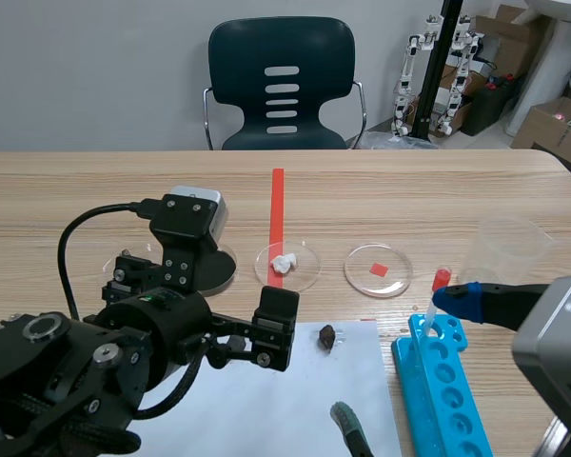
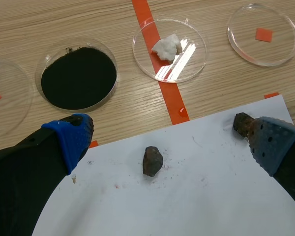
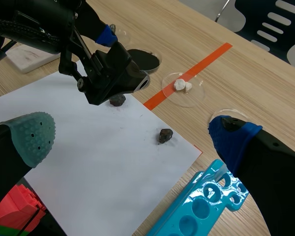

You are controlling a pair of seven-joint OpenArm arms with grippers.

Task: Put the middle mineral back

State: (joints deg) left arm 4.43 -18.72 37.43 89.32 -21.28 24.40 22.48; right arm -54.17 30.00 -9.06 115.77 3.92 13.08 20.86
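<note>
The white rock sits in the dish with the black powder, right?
No. The white rock sits alone in its own clear dish; the black powder fills the dish next to it. The left wrist view shows this.

So the middle mineral (image 2: 152, 161) is a small dark brown lump, rough and knobbly, and from the left wrist view it looks a bit taller than it is wide. It's just sitting loose on the white paper sheet (image 2: 196, 201), close to the sheet's far edge and roughly halfway along it, well off from the far right corner. There's some faint reddish-brown dust on the paper right around it. Can't make it out in the scene view.
</note>
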